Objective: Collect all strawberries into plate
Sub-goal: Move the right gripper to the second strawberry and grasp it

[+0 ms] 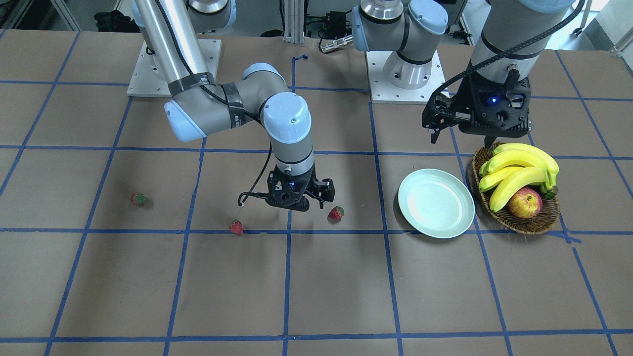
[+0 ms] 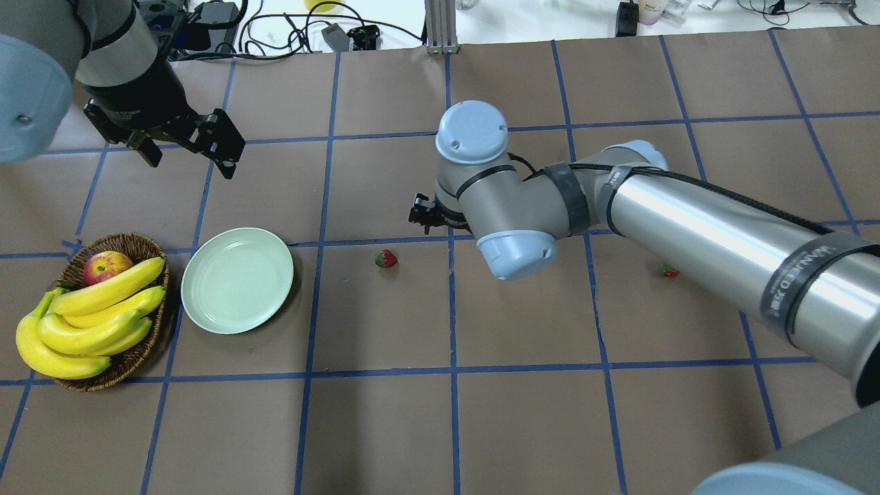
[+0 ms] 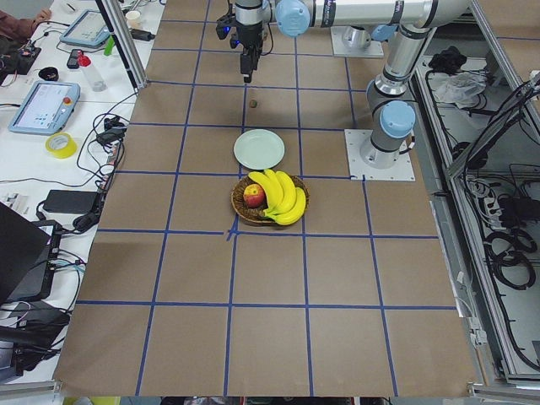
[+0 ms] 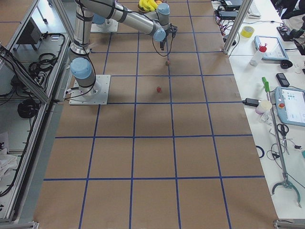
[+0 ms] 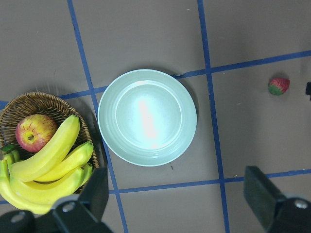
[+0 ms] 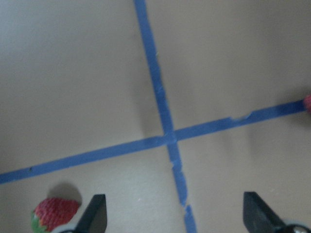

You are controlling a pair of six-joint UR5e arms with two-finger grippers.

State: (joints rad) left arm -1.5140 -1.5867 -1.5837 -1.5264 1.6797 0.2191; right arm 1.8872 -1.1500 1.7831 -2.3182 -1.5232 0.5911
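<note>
Three small red, green-capped strawberries are recorded on the brown papered surface (image 1: 346, 296), outside the round pale-mint plate (image 1: 435, 205): nearest strawberry (image 1: 336, 213), middle strawberry (image 1: 236, 227), farthest strawberry (image 1: 139, 199). Right tool (image 6: 175, 216) is held spread wide between the first two; left tool (image 5: 177, 194), spread wide, above the plate.

Brown table (image 1: 336, 291) with blue tape grid; on it three strawberries (image 1: 336, 213), mint plate (image 1: 404, 198), wicker fruit basket (image 1: 524, 228).
</note>
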